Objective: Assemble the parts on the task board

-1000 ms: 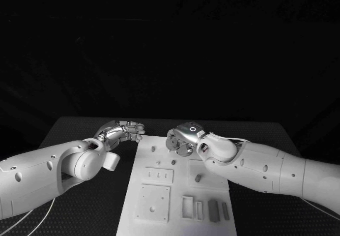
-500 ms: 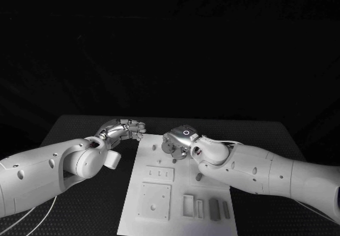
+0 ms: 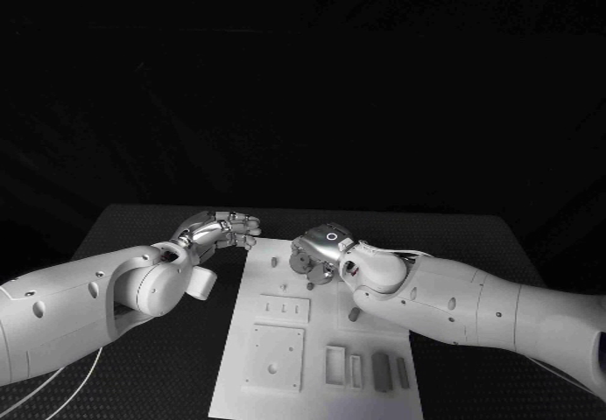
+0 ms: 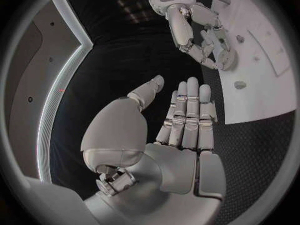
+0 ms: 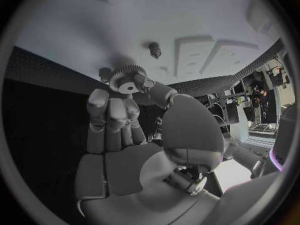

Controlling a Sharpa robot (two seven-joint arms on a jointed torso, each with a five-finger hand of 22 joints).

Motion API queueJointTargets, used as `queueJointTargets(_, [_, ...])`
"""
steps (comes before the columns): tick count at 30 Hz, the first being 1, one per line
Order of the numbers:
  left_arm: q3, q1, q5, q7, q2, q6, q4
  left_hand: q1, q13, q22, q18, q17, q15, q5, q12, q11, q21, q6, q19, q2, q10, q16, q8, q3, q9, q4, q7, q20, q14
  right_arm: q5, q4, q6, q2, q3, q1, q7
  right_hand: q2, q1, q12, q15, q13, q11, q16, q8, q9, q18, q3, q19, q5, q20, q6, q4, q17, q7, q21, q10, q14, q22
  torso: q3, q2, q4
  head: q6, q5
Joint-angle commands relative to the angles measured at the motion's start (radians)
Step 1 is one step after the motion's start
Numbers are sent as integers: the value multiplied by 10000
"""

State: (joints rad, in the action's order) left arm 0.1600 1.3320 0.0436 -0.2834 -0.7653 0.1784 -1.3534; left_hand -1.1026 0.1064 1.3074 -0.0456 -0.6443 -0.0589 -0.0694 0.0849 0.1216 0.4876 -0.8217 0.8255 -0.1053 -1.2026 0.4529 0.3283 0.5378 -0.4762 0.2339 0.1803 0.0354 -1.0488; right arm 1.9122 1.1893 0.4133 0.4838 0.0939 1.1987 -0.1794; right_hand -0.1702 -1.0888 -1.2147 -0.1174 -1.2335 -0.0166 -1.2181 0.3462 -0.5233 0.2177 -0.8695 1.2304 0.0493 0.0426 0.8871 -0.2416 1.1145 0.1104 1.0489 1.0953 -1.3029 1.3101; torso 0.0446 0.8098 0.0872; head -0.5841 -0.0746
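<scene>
A black table [image 3: 151,229] with a textured, dotted surface.

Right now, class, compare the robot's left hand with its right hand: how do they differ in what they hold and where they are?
The right hand grips a small gear at its fingertips; the left hand holds nothing, its fingers straight and side by side. The right hand is over the far end of the task board; the left hand hangs beside the board, over the black table. Both are silver hands on white arms.

White arms [image 3: 76,306], silver fingers [image 4: 187,110]
</scene>
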Motion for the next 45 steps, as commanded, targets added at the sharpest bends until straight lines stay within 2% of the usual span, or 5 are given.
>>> queueJointTargets(1, [-10, 12, 27, -91, 19, -93, -13, 111, 13, 148, -147, -12, -54, 55, -49, 0, 52, 40, -83, -11, -57, -49, -55, -1, -16, 75, 13, -2, -32, 168, -34, -280, 31, 2, -5, -54, -61, -9, 32, -60, 8, -48, 57, 84, -313, 441, -41, 64, -8, 30, 1684, 7, 9, -241, 31, -45, -6, 78, -3, -1, -2, -10, 9])
queueJointTargets(17, [-10, 12, 27, -91, 19, -94, -14, 117, 14, 147, -148, -22, -54, 56, -55, 0, 56, 41, -84, -12, -59, -57, -57, 5, -20, 84, 13, -2, -34, 61, -102, -314, -60, 37, -9, -22, -151, 0, 244, -38, 187, -25, 87, 46, -308, 441, -107, 52, -7, 20, 1607, 57, 8, -216, 18, -288, -11, 72, -4, -3, -7, 2, -1])
queueJointTargets(28, [-10, 12, 27, -87, 29, -89, 1, 123, 15, 146, -148, -28, -54, 56, -59, 1, 58, 44, -85, -14, -59, -62, -59, 7, -22, 89, 14, -2, -35, -182, -216, -355, -141, 106, -10, -7, -847, -25, 384, 198, 312, 252, 144, -496, -37, 441, 107, 94, -10, 19, 684, 304, 31, 92, 21, -449, -59, 57, 4, -5, -3, -41, 17])
queueJointTargets(33, [-10, 12, 27, -87, 22, -88, -2, 124, 15, 146, -148, -30, -54, 57, -61, 1, 59, 46, -86, -17, -59, -64, -60, 8, -22, 91, 15, -2, -36, -224, -221, -330, -120, 109, -10, -31, -994, -123, 379, 297, 314, 359, 158, -665, 75, 441, 211, 98, -10, 30, 373, 347, 52, 203, 10, -478, -68, 48, 10, -7, -7, -43, 14])
queueJointTargets(45, [-10, 12, 27, -88, 29, -81, 11, 131, 15, 145, -148, -38, -54, 58, -66, 2, 62, 52, -86, -19, -60, -71, -65, 12, -23, 96, 17, -2, -38, -412, -179, -230, -54, 109, -9, -26, -955, -269, 382, 341, 323, 404, 185, -744, 143, 441, 198, 82, -7, 36, 191, 392, 70, 248, -19, -521, -64, 34, -7, -6, -9, -30, 29])
